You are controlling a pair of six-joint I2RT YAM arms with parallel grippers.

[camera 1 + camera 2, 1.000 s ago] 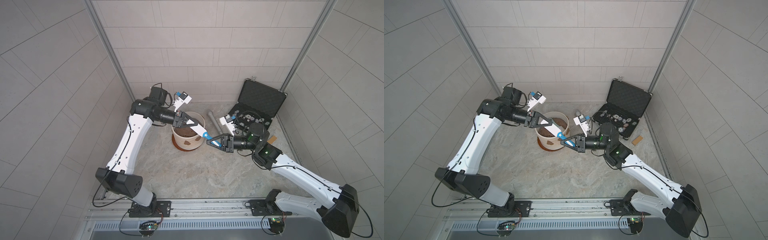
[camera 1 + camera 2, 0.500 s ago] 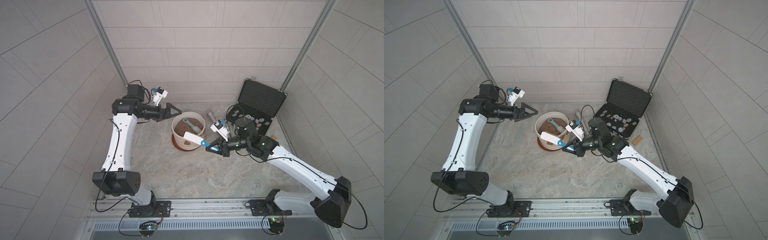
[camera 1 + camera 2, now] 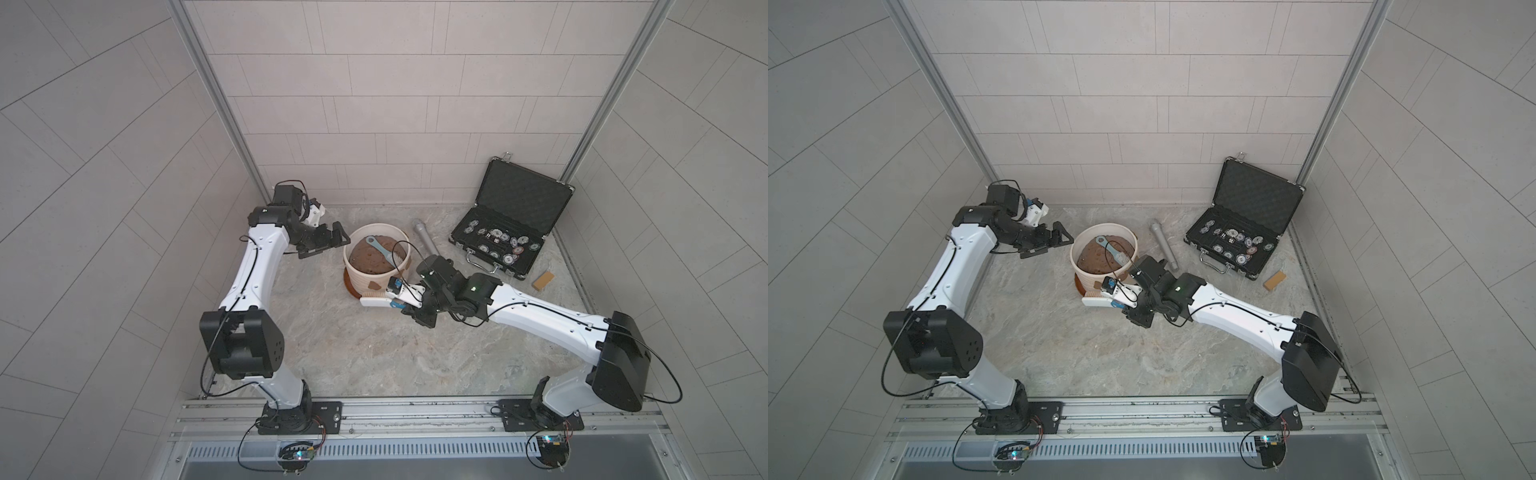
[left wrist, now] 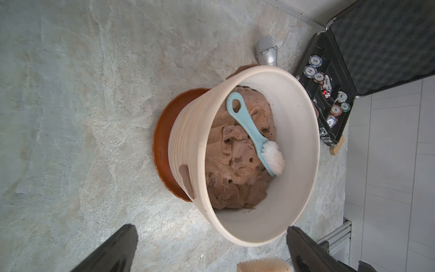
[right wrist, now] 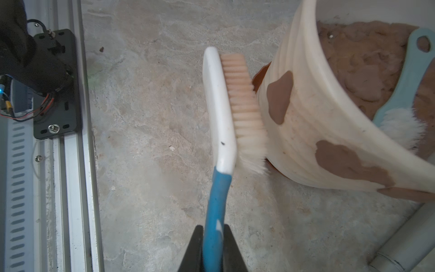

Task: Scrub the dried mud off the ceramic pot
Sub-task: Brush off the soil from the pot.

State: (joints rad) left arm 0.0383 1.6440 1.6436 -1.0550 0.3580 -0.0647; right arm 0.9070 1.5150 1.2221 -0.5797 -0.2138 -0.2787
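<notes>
The cream ribbed ceramic pot (image 3: pixel 365 280) (image 3: pixel 1090 279) stands on a terracotta saucer (image 4: pixel 162 146), filled with brown soil. Dried mud patches (image 5: pixel 280 99) (image 5: pixel 348 162) (image 4: pixel 186 175) stick to its outer wall. My right gripper (image 5: pixel 213 233) (image 3: pixel 405 305) is shut on the blue handle of a white scrub brush (image 5: pixel 221 108) (image 3: pixel 374 300). Its bristles face the pot's near wall and brush against it low by the saucer. My left gripper (image 4: pixel 209 227) (image 3: pixel 332 241) is open and empty, just left of the pot's rim.
A teal brush (image 4: pixel 254 134) (image 3: pixel 380 249) lies on the soil inside the pot. A silver microphone (image 3: pixel 426 241) lies right of the pot. Farther right are an open black case (image 3: pixel 507 224) of poker chips and a tan block (image 3: pixel 543 280). The arms' mounting rail (image 3: pixel 415 409) runs along the front.
My left gripper has opened and drawn back from above the pot to its left side; the teal brush now lies in the pot. My right gripper has lowered the white brush to the pot's near wall.
</notes>
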